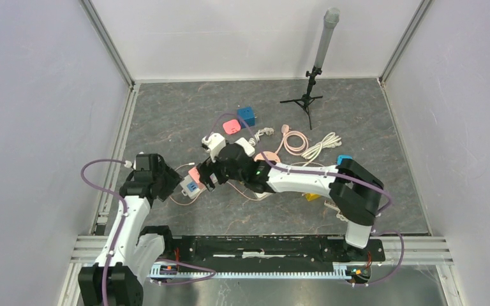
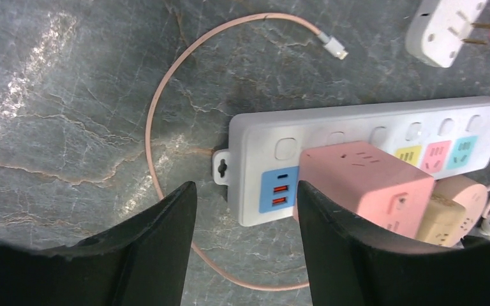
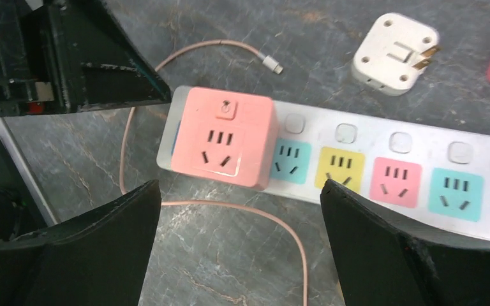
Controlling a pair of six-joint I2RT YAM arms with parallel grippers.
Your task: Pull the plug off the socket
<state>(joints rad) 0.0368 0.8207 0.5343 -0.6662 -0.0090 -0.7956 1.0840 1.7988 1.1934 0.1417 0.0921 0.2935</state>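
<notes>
Laboratory test cell: white panel walls (image 1: 38, 95) in aluminium framing (image 1: 110, 44) enclosed a grey, stone-patterned worktop (image 1: 166, 121).

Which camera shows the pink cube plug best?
Right wrist: the pink cube plug is whole, seated on the power strip. Left wrist shows its side, cut by a finger. Top view shows a tiny patch.

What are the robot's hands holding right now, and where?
Nothing, it seems. The right jaws gape wide above the pink plug, and the left jaws stand apart over the end of the power strip, gripping neither.
</notes>
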